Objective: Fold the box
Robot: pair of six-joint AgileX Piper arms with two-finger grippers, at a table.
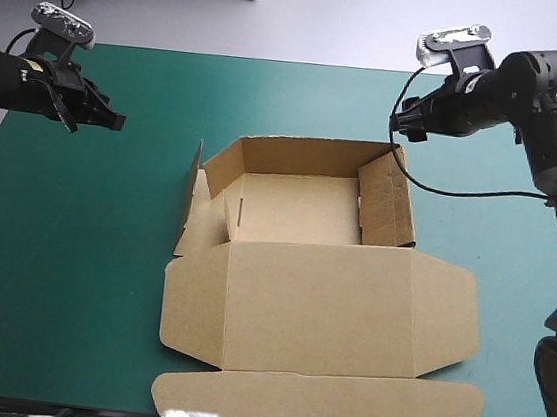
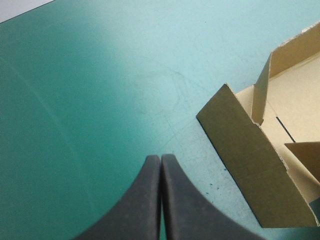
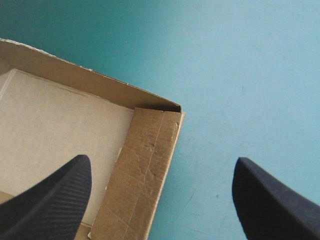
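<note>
My left gripper point(image 2: 160, 157) is clenched on nothing, fingers point(image 2: 145, 200) pressed tip to tip, over bare teal-green cover point(image 2: 75, 100) just beside the box point(image 1: 321, 274). My right gripper point(image 3: 162, 159) is spread wide & empty above the box's far right corner. Box sits mid-table, tray half formed: far wall point(image 1: 305, 153) up, right wall point(image 3: 145, 170) tucked inward, left wall point(image 2: 245, 165) leaning outward, lid point(image 1: 327, 315) flat toward the near edge. Risks, imo: w/ the left shut I can only shove that leaning wall, & a shove w/o the right bracing prob slides the whole light sheet. If the right drops straight down, it straddles the creased right wall & could crush or un-tuck it.
</note>
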